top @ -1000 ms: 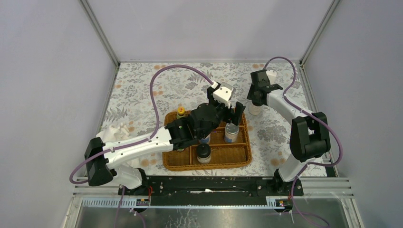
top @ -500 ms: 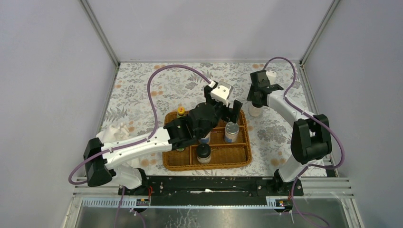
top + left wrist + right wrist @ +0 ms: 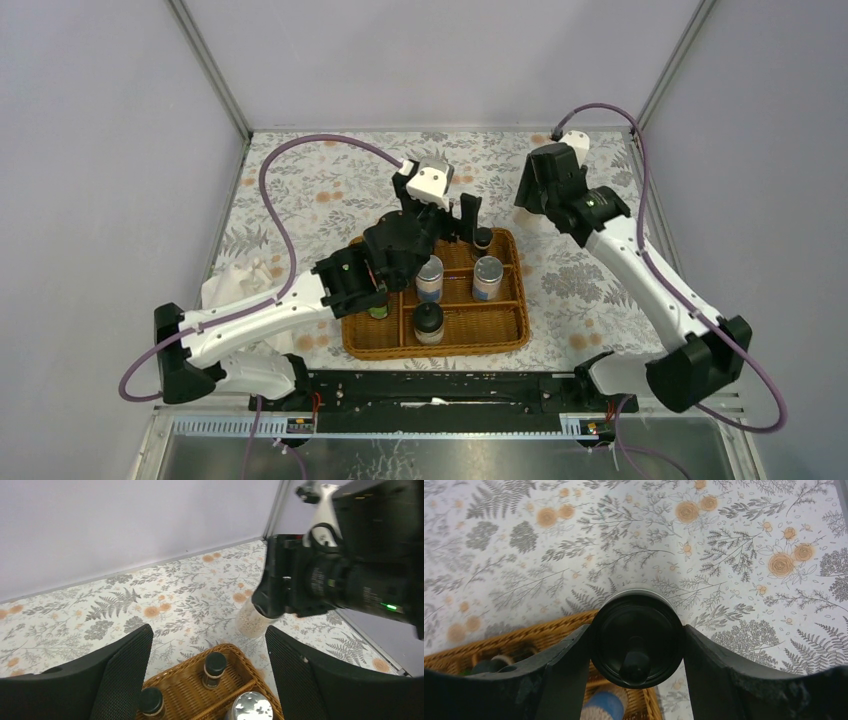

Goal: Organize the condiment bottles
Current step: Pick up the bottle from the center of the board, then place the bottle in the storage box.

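My left gripper (image 3: pixel 442 218) is open and empty, above the far side of the wicker basket (image 3: pixel 500 340). In the left wrist view its fingers (image 3: pixel 120 672) frame two dark black-capped jars (image 3: pixel 214 666) (image 3: pixel 151 702) and a silver shaker lid (image 3: pixel 250 707). From above the basket holds two silver-lidded shakers (image 3: pixel 487 272) (image 3: pixel 430 275), a cream jar with a black lid (image 3: pixel 428 318) and a black-capped jar (image 3: pixel 482 238). A yellow-capped bottle is mostly hidden under my left arm. My right gripper (image 3: pixel 535 205) is shut on a second cream jar (image 3: pixel 636 640) (image 3: pixel 251 622), held beside the basket's far right corner.
The basket has wicker dividers (image 3: pixel 227 692). Floral cloth (image 3: pixel 320 190) covers the table. A crumpled white cloth (image 3: pixel 235 280) lies at the left. Grey walls with metal corner posts (image 3: pixel 210 70) enclose the back and sides.
My left gripper drew back and left from the basket's far right compartment, leaving a black-capped jar standing there. My right arm rose and swung with the cream jar in its grip.
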Controlling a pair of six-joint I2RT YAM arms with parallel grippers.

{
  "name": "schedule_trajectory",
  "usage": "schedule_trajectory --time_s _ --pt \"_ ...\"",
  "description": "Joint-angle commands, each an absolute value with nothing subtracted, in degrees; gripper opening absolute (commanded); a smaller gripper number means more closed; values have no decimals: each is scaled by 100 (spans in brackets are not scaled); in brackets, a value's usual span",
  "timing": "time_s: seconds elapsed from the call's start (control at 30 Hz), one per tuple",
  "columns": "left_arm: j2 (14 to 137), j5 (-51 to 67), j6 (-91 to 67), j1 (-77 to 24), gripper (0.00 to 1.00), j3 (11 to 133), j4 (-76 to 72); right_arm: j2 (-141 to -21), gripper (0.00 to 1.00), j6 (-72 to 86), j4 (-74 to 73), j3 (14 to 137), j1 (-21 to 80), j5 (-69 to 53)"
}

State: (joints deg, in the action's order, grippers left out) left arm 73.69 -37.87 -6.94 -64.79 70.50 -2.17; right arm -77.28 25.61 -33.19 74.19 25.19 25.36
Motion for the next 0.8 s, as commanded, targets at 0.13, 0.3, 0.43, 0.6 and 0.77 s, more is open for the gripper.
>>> schedule_trajectory --time_s 0.13,0.3,0.43,0.6,0.77 --pt "7083 -4325 -747 -6427 86 7333 323 -6602 0 2375 -4228 7794 3226 2768" --pt "7059 -4452 -747 -6425 86 7393 494 -5933 0 2374 -4626 7654 3449 2508" --pt "7027 -4573 -747 -6425 86 7378 587 -5371 0 2430 -4978 7482 3457 2286" --pt "7021 -4603 -773 -6425 86 7381 652 -4982 0 2527 -5399 7333 3459 2040" --pt "7029 -4649 -747 -6418 85 7376 681 -4641 0 2678 -5740 7153 3456 1859"
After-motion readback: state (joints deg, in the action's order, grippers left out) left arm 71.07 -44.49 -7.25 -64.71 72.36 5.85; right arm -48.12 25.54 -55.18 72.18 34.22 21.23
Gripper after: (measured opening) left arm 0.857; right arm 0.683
